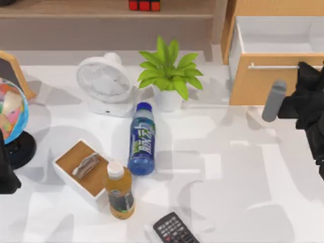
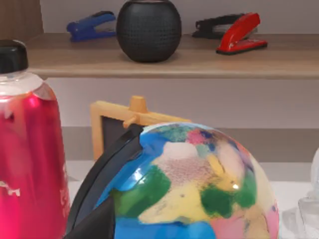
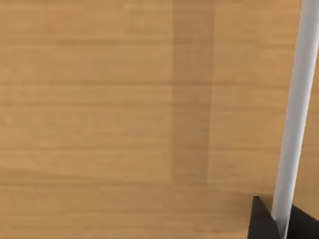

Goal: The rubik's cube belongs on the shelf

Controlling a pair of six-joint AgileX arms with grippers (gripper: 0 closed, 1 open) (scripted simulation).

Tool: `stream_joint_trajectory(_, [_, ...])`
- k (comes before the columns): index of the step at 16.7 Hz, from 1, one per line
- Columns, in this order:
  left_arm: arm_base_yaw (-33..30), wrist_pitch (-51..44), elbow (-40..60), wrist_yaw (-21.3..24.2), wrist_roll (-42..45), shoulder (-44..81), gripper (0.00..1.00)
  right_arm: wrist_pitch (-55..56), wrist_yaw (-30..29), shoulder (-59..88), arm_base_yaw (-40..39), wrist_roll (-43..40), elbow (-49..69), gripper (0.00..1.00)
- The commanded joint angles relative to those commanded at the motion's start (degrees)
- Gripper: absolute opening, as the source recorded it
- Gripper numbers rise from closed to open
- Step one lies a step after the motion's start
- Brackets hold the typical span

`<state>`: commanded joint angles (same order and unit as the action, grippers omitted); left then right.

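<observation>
Rubik's cube (image 1: 144, 5) sits on the shelf (image 1: 76, 10), top centre. Scanning left to right, you find the left arm parked by the globe (image 1: 11, 109), claw state impossible to tell; the right gripper (image 3: 279, 219) straddles the drawer (image 1: 263, 81) handle (image 3: 296, 114).

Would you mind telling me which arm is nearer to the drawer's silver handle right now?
The right. The right gripper sits directly at the drawer's silver handle on the table's right side, while the left arm is parked at the far left edge, beside the globe.
</observation>
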<state>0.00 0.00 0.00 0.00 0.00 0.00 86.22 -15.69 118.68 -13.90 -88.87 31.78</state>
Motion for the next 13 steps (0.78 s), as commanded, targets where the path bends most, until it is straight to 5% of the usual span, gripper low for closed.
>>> stream_joint_trajectory(13, [0.0, 0.0, 0.0, 0.0, 0.0, 0.0, 1.00, -9.0, 2.6, 6.0, 2.7, -0.1, 15.1, 0.00])
